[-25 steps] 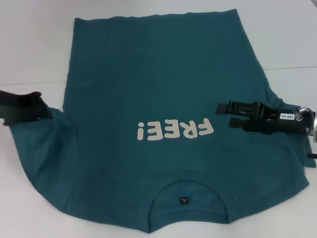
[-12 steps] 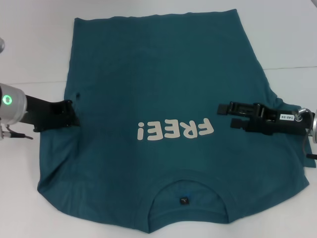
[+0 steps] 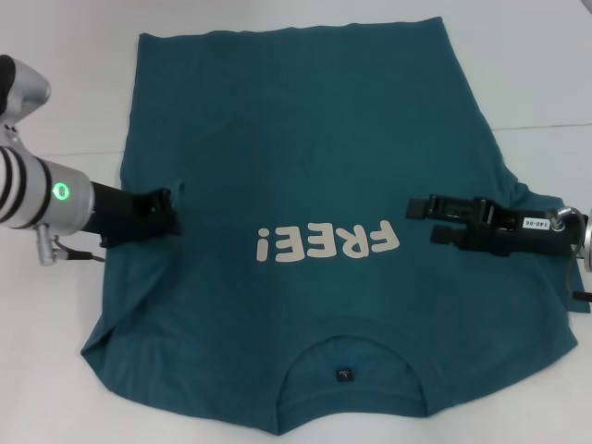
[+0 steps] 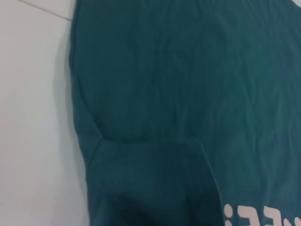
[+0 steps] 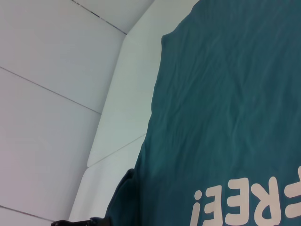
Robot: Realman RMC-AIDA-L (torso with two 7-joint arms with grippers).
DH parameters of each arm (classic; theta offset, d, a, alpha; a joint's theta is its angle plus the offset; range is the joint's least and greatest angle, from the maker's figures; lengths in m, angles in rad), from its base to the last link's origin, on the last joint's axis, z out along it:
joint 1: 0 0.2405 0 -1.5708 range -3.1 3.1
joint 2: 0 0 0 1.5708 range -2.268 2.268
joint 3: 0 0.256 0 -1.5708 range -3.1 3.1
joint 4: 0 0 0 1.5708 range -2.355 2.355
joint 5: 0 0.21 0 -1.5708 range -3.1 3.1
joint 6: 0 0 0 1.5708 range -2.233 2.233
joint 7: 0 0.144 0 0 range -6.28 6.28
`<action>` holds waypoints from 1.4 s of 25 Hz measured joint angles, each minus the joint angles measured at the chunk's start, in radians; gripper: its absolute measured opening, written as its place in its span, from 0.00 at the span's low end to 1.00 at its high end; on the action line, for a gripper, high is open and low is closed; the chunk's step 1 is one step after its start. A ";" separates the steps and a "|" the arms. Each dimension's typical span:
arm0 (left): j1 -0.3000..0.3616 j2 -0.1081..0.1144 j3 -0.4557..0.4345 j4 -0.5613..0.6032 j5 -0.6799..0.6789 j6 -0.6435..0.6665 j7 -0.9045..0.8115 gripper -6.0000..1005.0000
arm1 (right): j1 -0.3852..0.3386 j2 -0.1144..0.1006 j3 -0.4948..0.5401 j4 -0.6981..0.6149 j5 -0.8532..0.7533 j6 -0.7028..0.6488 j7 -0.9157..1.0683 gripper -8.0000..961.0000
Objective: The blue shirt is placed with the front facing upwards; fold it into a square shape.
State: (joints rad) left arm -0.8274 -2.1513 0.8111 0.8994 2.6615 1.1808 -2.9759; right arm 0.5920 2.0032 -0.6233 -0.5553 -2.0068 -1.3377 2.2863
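Here we have the blue shirt [image 3: 305, 185] spread front-up on the white table [image 3: 55, 83], collar nearest us and the cream "FREE!" lettering [image 3: 328, 244] reading upside down in the head view; both sleeves look to be folded inward over the body. The left gripper [image 3: 168, 211] sits at the shirt's left side, its fingertips pinched on a small peak of sleeve cloth that it carries toward the chest; we judge it clamped on the shirt. The right gripper [image 3: 421, 220] lies low over the right sleeve fold, just beside the lettering; its two fingers stand wide apart and we see no cloth between them, so we take it as open and resting.

To do this step well, we would bring the left sleeve in only until its fold line runs straight from shoulder to hem, matching the right side; we would keep the cloth low so it does not drag the body sideways; we would let go only once the layer lies flat, since the left wrist view shows a creased pocket [image 4: 155, 155] forming beneath the fold.
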 joint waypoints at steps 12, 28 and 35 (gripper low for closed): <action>0.009 -0.008 0.001 -0.064 -0.088 -0.051 0.059 0.00 | -0.001 -0.001 0.001 0.005 0.002 0.000 -0.001 0.95; 0.056 0.011 -0.004 -0.039 -0.190 0.021 0.161 0.34 | -0.010 -0.006 0.001 0.013 0.004 0.016 -0.004 0.95; 0.047 0.009 0.004 -0.034 -0.188 0.033 0.121 0.66 | -0.011 -0.006 0.001 0.014 0.004 0.021 -0.004 0.95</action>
State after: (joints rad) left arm -0.7806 -2.1427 0.8150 0.8651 2.4733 1.2137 -2.8545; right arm 0.5814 1.9972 -0.6227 -0.5415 -2.0031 -1.3171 2.2825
